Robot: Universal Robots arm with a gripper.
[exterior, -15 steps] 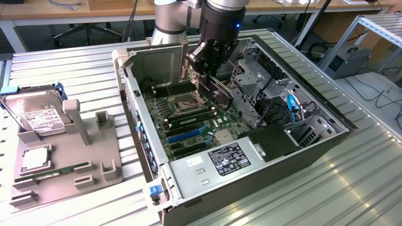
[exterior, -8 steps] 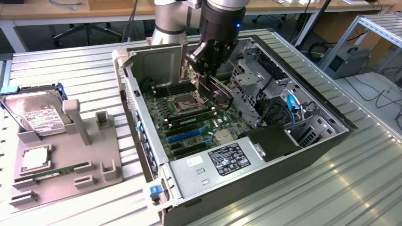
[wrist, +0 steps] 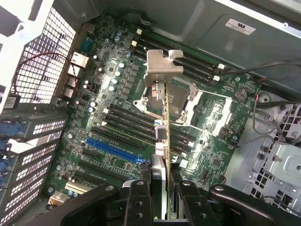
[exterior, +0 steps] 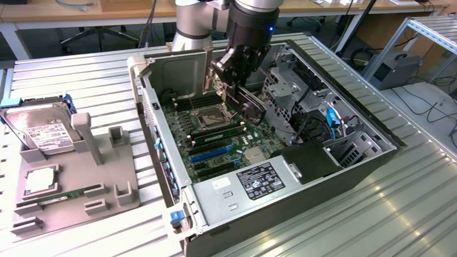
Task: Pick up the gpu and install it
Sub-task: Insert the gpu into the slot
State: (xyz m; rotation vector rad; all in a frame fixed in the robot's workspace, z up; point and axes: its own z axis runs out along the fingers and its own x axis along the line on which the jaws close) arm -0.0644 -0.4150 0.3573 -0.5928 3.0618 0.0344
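Above the motherboard (wrist: 211, 162), inside the open case (exterior: 360, 171): gpu (wrist: 163, 70), edge-on, pinched by the end effector (wrist: 164, 194). Pickup done. Card apparently held clear of the motherboard's blue slot (wrist: 113, 150), not yet seated; installation outstanding.

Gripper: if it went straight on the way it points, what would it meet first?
The gripper holds the graphics card, whose metal end would probably reach the motherboard first, near the processor socket; depth is hard to judge.
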